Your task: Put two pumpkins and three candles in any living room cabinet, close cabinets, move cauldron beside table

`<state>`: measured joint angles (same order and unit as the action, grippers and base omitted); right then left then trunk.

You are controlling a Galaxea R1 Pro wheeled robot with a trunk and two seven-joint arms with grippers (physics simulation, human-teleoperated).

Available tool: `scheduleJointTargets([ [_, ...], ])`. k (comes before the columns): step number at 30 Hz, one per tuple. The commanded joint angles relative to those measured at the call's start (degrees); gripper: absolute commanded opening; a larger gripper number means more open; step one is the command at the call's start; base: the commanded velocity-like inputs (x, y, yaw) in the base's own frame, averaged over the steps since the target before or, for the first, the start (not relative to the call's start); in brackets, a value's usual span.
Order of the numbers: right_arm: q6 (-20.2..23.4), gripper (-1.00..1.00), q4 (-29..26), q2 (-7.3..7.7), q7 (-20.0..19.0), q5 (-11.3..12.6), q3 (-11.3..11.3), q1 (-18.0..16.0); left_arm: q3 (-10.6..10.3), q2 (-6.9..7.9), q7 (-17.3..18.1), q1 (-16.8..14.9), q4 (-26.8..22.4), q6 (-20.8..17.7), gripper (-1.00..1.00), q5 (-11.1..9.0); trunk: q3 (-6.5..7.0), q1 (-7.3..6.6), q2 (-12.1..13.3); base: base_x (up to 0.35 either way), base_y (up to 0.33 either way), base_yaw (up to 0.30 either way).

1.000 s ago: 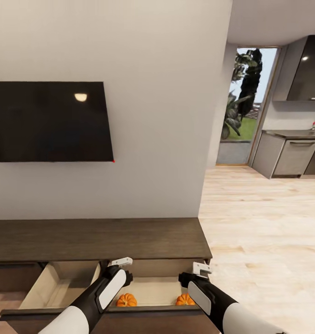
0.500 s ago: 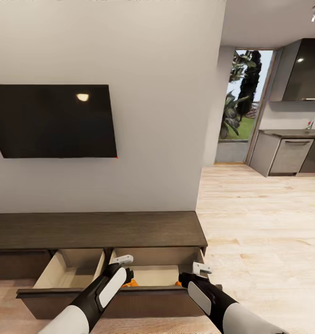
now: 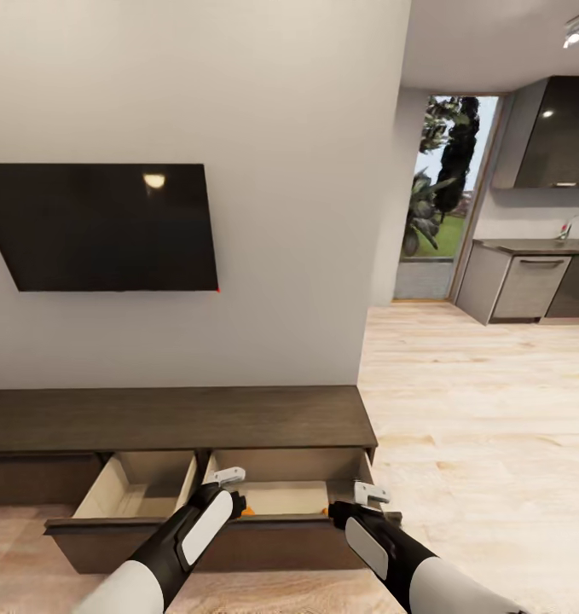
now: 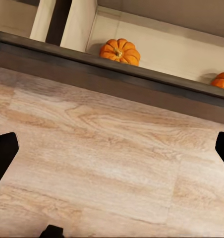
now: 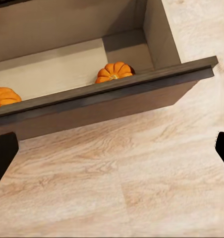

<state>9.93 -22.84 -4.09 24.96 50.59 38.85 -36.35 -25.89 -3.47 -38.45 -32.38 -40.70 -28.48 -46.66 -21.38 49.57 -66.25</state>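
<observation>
The cabinet (image 3: 178, 418) is a long low dark brown console against the wall, with two drawers pulled out. The right drawer (image 3: 293, 497) holds both pumpkins: one (image 4: 120, 51) toward its left side, the other (image 5: 114, 71) in its right corner. In the head view only orange slivers (image 3: 248, 512) peek over the drawer front. My left gripper (image 4: 112, 148) and right gripper (image 5: 114, 148) hang open over bare wood floor in front of that drawer, with nothing between their fingers. The left drawer (image 3: 136, 488) looks empty. The candles and cauldron are out of view.
A black TV (image 3: 101, 226) hangs on the wall above the console. Pale wood floor (image 3: 477, 426) stretches to the right toward grey kitchen units (image 3: 528, 286) and a glass door (image 3: 442, 196).
The whole view has shifted: the camera has pulled back from the console, so the open drawers look farther off and the drawer front hides more of the pumpkins. Both grippers stay open.
</observation>
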Motion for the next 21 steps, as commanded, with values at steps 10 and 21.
scheduleJointTargets([
  [10, 0.26, 1.0, -0.01, 0.03, 0.44, 0.21, 0.44, -0.12, -0.58, 0.04, -0.49, -0.05, -0.08, -0.09, 1.0, -0.36, 0.83, -1.13, 1.97, -0.329, 0.0, 0.0],
  [21, 0.26, 1.0, -0.01, 0.03, 0.44, 0.13, 0.44, -0.09, -0.27, 0.04, -0.49, -0.05, -0.08, -0.09, 1.0, -0.36, 0.65, -0.91, 1.57, -0.333, 0.0, 0.0],
])
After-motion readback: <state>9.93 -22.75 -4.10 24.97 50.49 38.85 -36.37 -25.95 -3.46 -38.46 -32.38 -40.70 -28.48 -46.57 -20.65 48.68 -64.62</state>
